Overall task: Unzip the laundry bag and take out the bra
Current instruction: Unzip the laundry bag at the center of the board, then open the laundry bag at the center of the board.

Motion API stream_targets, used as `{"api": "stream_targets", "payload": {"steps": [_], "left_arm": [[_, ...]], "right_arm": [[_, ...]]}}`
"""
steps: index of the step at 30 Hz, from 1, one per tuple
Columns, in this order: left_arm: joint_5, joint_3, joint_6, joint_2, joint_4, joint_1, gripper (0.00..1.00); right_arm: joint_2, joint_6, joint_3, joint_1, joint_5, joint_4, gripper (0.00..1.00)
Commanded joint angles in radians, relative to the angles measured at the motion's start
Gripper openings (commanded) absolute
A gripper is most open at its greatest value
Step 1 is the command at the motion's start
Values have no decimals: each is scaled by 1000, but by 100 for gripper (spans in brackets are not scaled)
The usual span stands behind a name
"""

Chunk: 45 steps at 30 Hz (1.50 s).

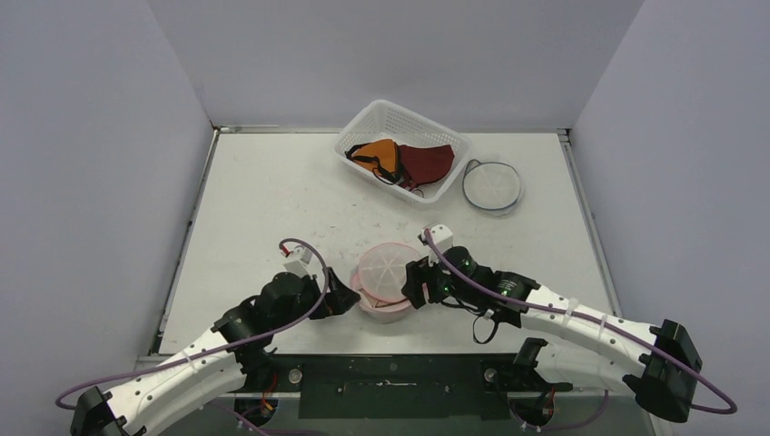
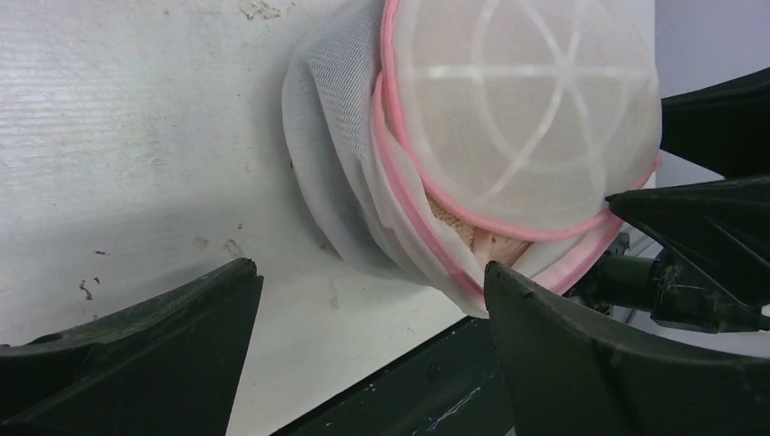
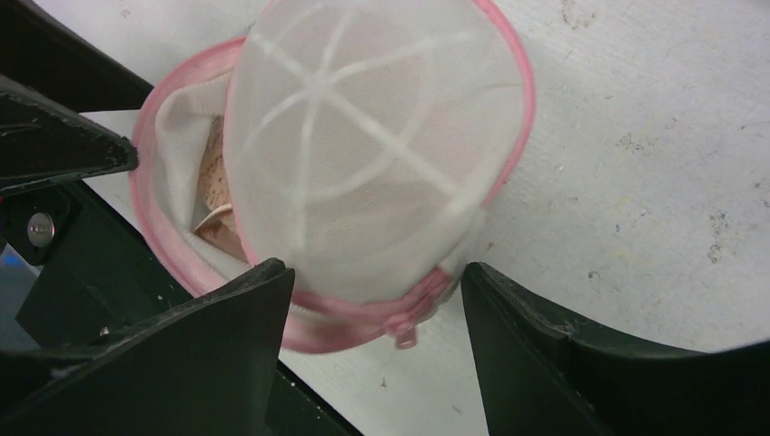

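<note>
Jaws apart on left gripper (image 2: 368, 272) and right gripper (image 3: 377, 268), flanking laundry bag (image 1: 386, 277). Bag looks part-unzipped; next, pinch the exposed bra (image 3: 213, 186).

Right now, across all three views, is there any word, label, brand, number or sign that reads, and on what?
None can be read.
The laundry bag, the white basket, the round disc beside it and the table show no print or label.
The left arm and right arm show no legible marking; any would be too small to tell.
</note>
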Motion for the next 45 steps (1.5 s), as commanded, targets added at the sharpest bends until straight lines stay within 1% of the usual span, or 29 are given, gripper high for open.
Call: {"api": "stream_targets", "payload": {"steps": [1, 5, 9, 13, 15, 18, 20, 26, 30, 34, 38, 41, 45], "left_arm": [[54, -14, 15, 25, 119, 2, 90], [23, -5, 27, 45, 132, 4, 87], [-29, 27, 32, 58, 104, 4, 84], [-84, 43, 48, 68, 56, 5, 70], [-100, 36, 49, 72, 48, 5, 61], [-101, 3, 39, 77, 78, 5, 46], [-89, -24, 33, 81, 114, 5, 39], [-68, -79, 20, 97, 205, 6, 22], [-40, -124, 13, 91, 302, 4, 12], [2, -167, 2, 88, 391, 3, 7], [30, -191, -9, 66, 436, 2, 1], [39, -195, -10, 56, 445, 1, 0], [56, -187, -10, 51, 448, 0, 0]], "right_arm": [[-26, 17, 97, 93, 159, -92, 70], [8, 30, 200, 205, 317, -181, 71], [41, 43, 275, 298, 443, -220, 71], [60, 58, 300, 372, 544, -164, 69], [74, 53, 297, 400, 574, -114, 68], [119, 47, 287, 430, 603, -34, 66], [159, 46, 281, 442, 630, 14, 65], [295, -18, 268, 451, 679, 135, 64], [393, -91, 284, 469, 761, 172, 68], [481, -153, 304, 513, 869, 176, 73], [516, -214, 272, 592, 984, 232, 81], [541, -257, 261, 627, 1045, 255, 82], [626, -272, 301, 632, 1115, 206, 82]]}}
